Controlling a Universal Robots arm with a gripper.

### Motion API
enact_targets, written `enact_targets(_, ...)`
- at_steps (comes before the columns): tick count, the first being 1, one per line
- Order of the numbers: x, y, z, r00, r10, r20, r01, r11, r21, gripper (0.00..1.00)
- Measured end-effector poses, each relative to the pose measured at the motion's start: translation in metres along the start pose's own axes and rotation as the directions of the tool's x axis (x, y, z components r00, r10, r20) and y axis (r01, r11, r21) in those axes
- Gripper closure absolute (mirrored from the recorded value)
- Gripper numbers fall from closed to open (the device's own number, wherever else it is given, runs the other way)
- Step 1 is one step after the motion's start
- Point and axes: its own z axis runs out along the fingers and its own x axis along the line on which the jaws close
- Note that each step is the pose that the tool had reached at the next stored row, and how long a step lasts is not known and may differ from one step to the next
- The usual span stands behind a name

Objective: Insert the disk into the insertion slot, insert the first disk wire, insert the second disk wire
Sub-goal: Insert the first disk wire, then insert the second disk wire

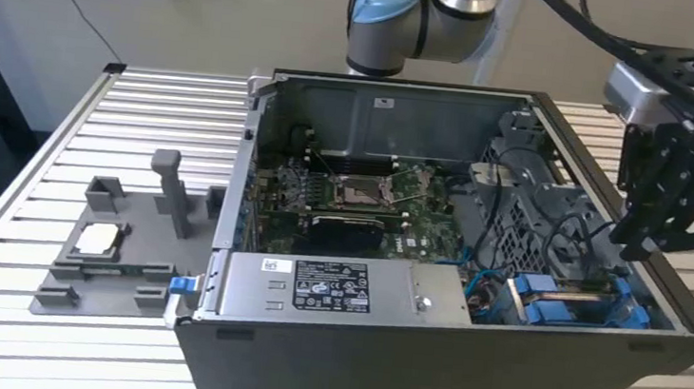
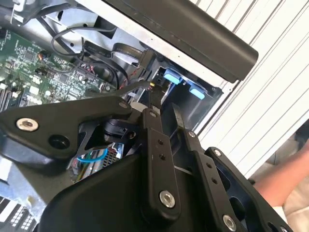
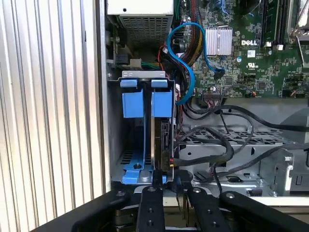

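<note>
In the insertion slot point(image 3: 112, 135) sits the disk point(image 3: 163, 139), just beyond the narrowed gripper point(image 3: 168, 180)

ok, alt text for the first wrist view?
The disk, on its blue carrier, sits on edge in the insertion slot of an open computer case, with the gripper right at its near end. A blue cable loops beside the slot; the green motherboard lies beyond.

Black pincer point(image 2: 159, 99) just beside blue tabs point(image 2: 175, 77)
</note>
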Motion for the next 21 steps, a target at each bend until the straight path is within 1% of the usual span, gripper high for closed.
enact_targets(3, -0.0001, -0.0008, -0.0104, 1.0000, 0.001, 0.0000, -0.001, 1.0000, 0.0000, 0.73)
enact_targets(7, -0.0001, -0.0009, -0.0106, 1.0000, 0.001, 0.0000, -0.001, 1.0000, 0.0000, 0.73)
enact_targets(8, -0.0001, -0.0019, -0.0105, 1.0000, 0.001, 0.0000, -0.001, 1.0000, -0.0002, 0.73)
enact_targets(9, -0.0002, -0.0045, -0.0103, 1.0000, 0.001, -0.0002, -0.001, 1.0000, -0.0023, 0.73)
enact_targets(13, -0.0006, -0.0163, -0.0090, 1.0000, -0.002, -0.0003, 0.002, 0.9999, -0.0148, 0.73)
enact_targets(15, -0.0008, -0.0221, -0.0082, 1.0000, -0.003, -0.0002, 0.003, 0.9998, -0.0178, 0.73)
enact_targets(17, -0.0013, -0.0276, -0.0075, 1.0000, -0.004, -0.0001, 0.004, 0.9998, -0.0191, 0.73)
enact_targets(18, -0.0014, -0.0293, -0.0073, 1.0000, -0.005, 0.0000, 0.005, 0.9998, -0.0192, 0.73)
enact_targets(21, -0.0015, -0.0293, -0.0073, 1.0000, -0.005, -0.0001, 0.005, 0.9998, -0.0192, 0.73)
